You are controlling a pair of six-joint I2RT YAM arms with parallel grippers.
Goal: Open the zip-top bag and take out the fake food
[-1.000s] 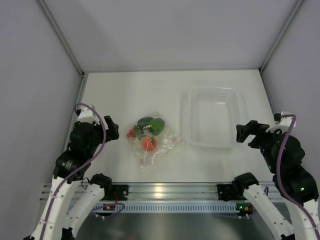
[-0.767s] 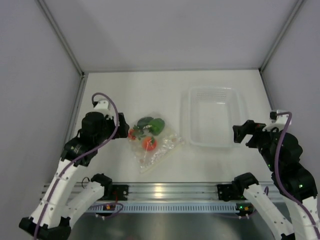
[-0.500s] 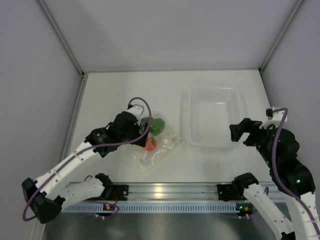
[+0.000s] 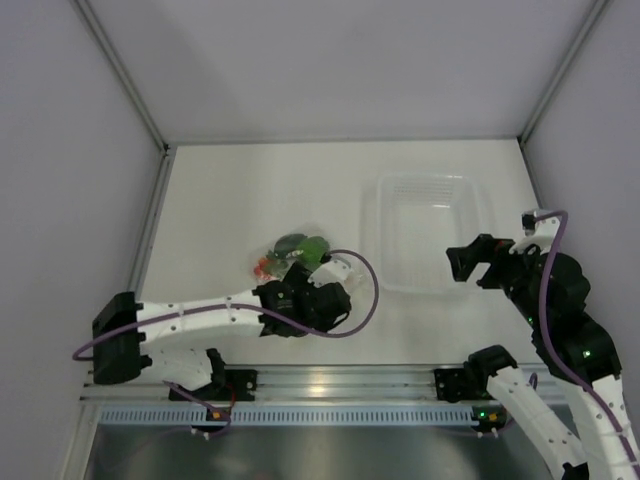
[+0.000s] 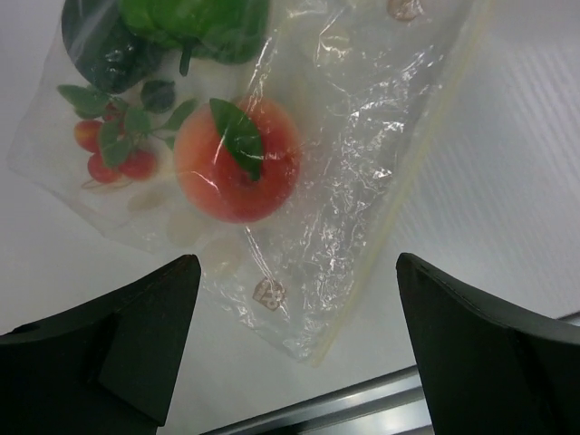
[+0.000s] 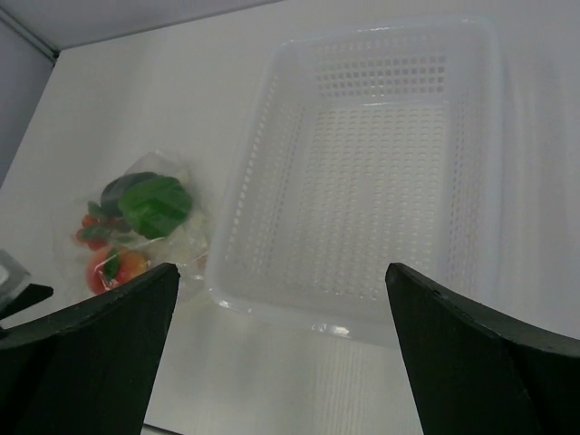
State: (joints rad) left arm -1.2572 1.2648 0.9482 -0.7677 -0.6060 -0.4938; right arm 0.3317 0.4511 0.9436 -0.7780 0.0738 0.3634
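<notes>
Swung in from the left edge within the last second, my left jaws now hang spread wide just above the zip-top bag (image 5: 381, 136), which lies crumpled on the white tabletop (image 4: 240, 190). Inside it lie a peach (image 5: 237, 168), a green pepper (image 5: 195, 23), a dark avocado (image 5: 100, 45) and a sprig of tomatoes (image 5: 113, 149). My right jaws, also parted and holding nothing, have edged toward the near rim of the clear perforated tray (image 6: 272, 136), which sits just right of the bag.
</notes>
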